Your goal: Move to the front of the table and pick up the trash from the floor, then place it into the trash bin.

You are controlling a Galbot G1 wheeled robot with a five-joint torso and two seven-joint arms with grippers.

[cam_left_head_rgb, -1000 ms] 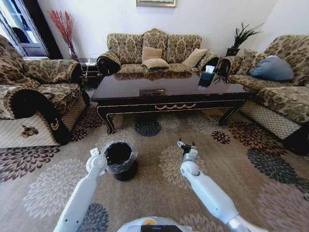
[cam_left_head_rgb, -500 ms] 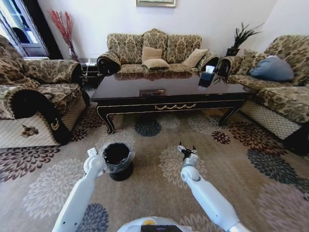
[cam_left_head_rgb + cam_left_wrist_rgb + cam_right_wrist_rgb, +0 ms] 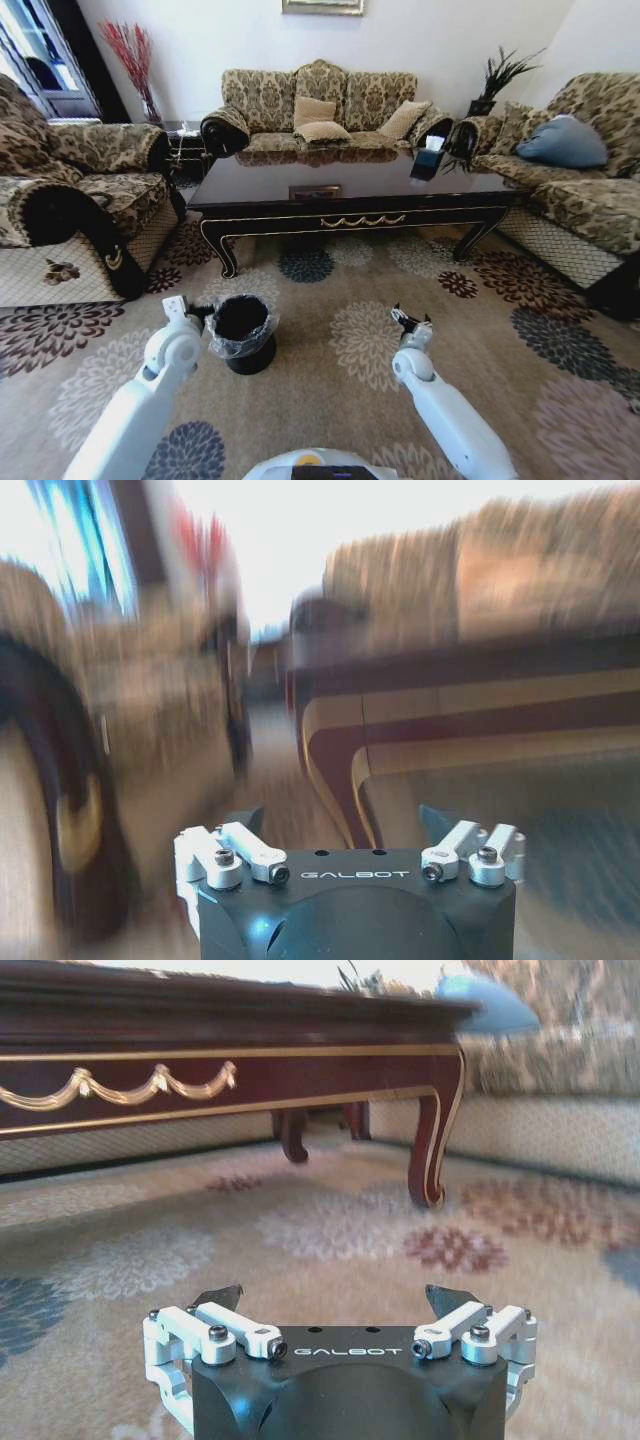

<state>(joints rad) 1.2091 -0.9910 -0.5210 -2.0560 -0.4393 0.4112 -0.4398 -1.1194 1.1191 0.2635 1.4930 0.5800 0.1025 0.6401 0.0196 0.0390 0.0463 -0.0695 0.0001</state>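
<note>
Parked before the table (image 3: 350,218), trash bin (image 3: 243,332) just right of my left hand (image 3: 178,306); both it and right hand (image 3: 412,322) wide, empty. No trash seen; next draw both arms back

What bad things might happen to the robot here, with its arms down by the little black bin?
1. The left pincer hangs right beside the trash bin, at its crinkly bag. A small sideways swing might snag the bag or tip the bin over.
2. Both pincers are open and empty, and no litter shows on the carpet around them, so another grab would close on nothing.
3. The right pincer sits low over the carpet, facing the table leg. Reaching forward carelessly might bump it.
</note>
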